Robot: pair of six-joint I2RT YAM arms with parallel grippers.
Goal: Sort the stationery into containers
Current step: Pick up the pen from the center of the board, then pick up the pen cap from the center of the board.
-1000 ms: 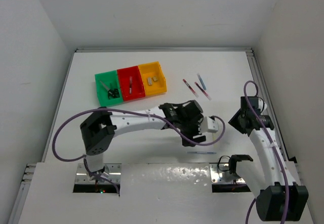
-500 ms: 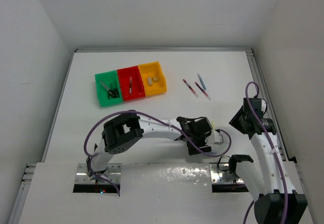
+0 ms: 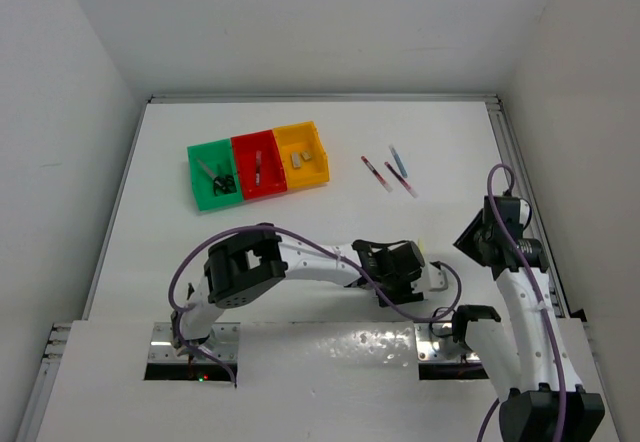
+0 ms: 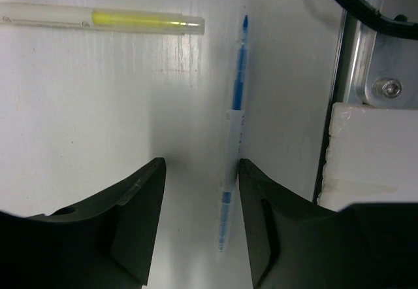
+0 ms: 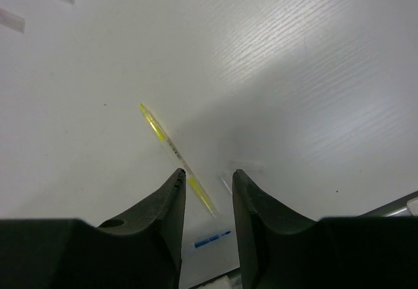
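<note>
A blue-and-white pen (image 4: pixel 234 122) lies flat on the white table between the jaws of my open left gripper (image 4: pixel 201 171), close to its right finger (image 4: pixel 261 217) and apart from the left one. A yellow-and-white pen (image 4: pixel 98 19) lies crosswise beyond it. My left gripper (image 3: pixel 404 284) is low near the table's front edge and hides the blue pen in the top view. My right gripper (image 5: pixel 208 174) is open and empty above the yellow pen (image 5: pixel 175 153), with the blue pen (image 5: pixel 212 239) below. The green (image 3: pixel 200 184), red (image 3: pixel 268 167) and yellow (image 3: pixel 312 157) bins hold small items.
Three pens (image 3: pixel 388 173) lie on the table right of the bins. A metal bracket (image 4: pixel 369 73) and a white block (image 4: pixel 372 152) sit just right of the blue pen at the table's front edge. The right arm (image 3: pixel 520 282) stands by the right wall.
My left arm has swung toward the front edge and come down over the blue pen, which now lies between its jaws. The right arm has shifted only slightly.
</note>
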